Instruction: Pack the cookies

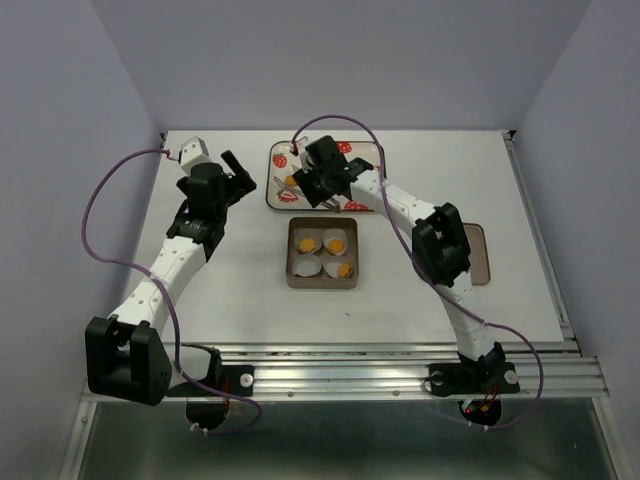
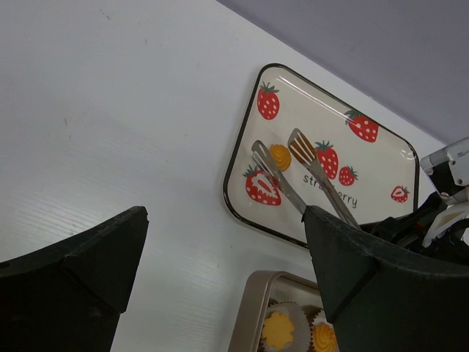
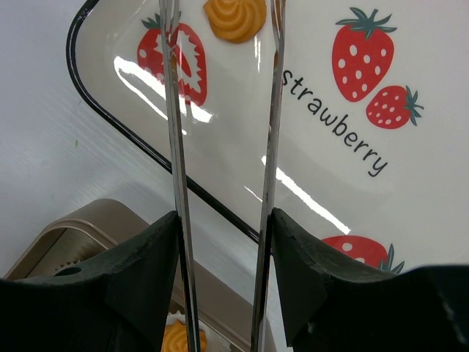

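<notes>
One orange-yellow cookie (image 1: 291, 181) lies on the strawberry-print tray (image 1: 355, 160). Three more cookies (image 1: 337, 243) sit in white paper cups inside the brown square tin (image 1: 322, 283); the near-left cup (image 1: 308, 268) looks empty. My right gripper (image 1: 322, 182) holds metal tongs (image 3: 176, 110), and the tong tips stand on either side of the tray cookie (image 3: 234, 18). My left gripper (image 1: 238, 172) is open and empty above the table, left of the tray. The left wrist view shows the cookie (image 2: 280, 155) between the tong tips (image 2: 293, 180).
A brown lid (image 1: 482, 255) lies right of the tin, partly hidden under my right arm. The tin's corner (image 2: 253, 315) shows below the tray (image 2: 308, 103) in the left wrist view. Purple walls close in the table on three sides.
</notes>
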Motion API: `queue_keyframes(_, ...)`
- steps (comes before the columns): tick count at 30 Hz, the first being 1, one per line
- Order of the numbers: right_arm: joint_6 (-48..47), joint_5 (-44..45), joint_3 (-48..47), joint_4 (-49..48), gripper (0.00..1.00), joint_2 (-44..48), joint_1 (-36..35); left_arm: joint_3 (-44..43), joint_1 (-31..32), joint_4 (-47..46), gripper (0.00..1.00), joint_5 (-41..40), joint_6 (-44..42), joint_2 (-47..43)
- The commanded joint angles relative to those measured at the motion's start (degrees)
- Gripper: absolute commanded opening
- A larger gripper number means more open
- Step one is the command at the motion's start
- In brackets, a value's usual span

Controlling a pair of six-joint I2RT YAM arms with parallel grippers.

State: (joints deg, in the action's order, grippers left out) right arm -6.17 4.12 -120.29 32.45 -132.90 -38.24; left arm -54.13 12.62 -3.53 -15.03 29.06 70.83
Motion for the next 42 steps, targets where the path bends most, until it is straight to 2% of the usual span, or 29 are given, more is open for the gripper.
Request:
queue_keyframes(1,1.9,-0.8,-1.1,0.0,0.57,1.2,0.7,-0.2,-0.4,-1.0,0.99,-1.0,0.3,-1.9)
queue_keyframes(8,3.2,-1.4,-0.6,0.0,0.56,1.7,1.2,-0.1,-0.3,-1.0,0.99,-0.8,0.6,-2.1)
queue_keyframes(15,4.1,-5.9,-1.5,0.3,0.43,1.3,1.9,-0.3,-0.3,-1.0,0.99,-1.0,0.7,-2.2)
queue_keyframes(21,4.5,-5.9,-0.6,0.5,0.35,2.8,1.9,-0.4,-0.3,-1.0,0.99,-0.9,0.8,-2.2)
queue_keyframes(28,2.1,-4.5,-0.5,-2.6,0.32,8.0,1.9,-0.4,-0.4,-1.0,0.99,-1.1,1.2,-2.9)
queue_keyframes(34,-0.2,-9.1,14.6,-10.2,0.31,20.9,1.9,0.5,-0.3,-1.4,0.99,0.6,1.5,-3.7)
queue_keyframes(39,2.1,-13.1,31.5,-13.3,0.3,34.3,1.9,1.3,-0.3,-1.8,0.99,2.3,2.0,-3.7)
queue_keyframes(42,2.3,-16.9,37.9,-13.0,0.31,39.9,1.9,1.7,-0.3,-2.2,0.99,3.2,2.1,-3.3)
